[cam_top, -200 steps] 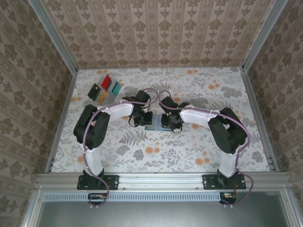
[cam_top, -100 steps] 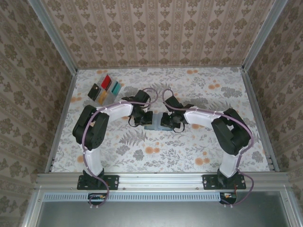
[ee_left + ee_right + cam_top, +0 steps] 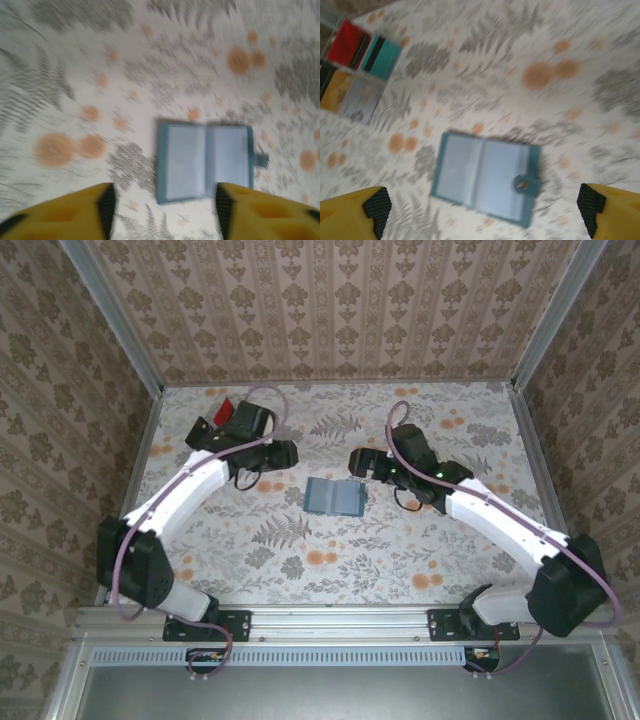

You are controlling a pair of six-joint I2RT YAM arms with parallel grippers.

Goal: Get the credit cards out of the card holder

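The card holder (image 3: 335, 497) lies flat and spread open on the floral table, grey-blue inside up, its snap tab (image 3: 522, 184) at one edge. It lies apart from both grippers. My left gripper (image 3: 287, 454) hovers to its upper left, open, the holder (image 3: 205, 162) beyond its yellow fingers (image 3: 75, 215). My right gripper (image 3: 358, 461) hovers to its upper right, wide open and empty, above the holder (image 3: 487, 177). The credit cards lie together at the back left: red (image 3: 350, 44), teal (image 3: 382, 57), yellow-orange (image 3: 335, 90), pale grey (image 3: 362, 100). From above, the red card (image 3: 224, 408) peeks past my left wrist.
Patterned walls with metal frame rails (image 3: 135, 490) close the table on three sides. Both arm bases stand on the near rail (image 3: 340, 622). Open tabletop lies in front of the card holder.
Both grippers were shut at the card holder's two sides; now both have opened, let go and swung up and outward. The holder stays spread flat on the table.
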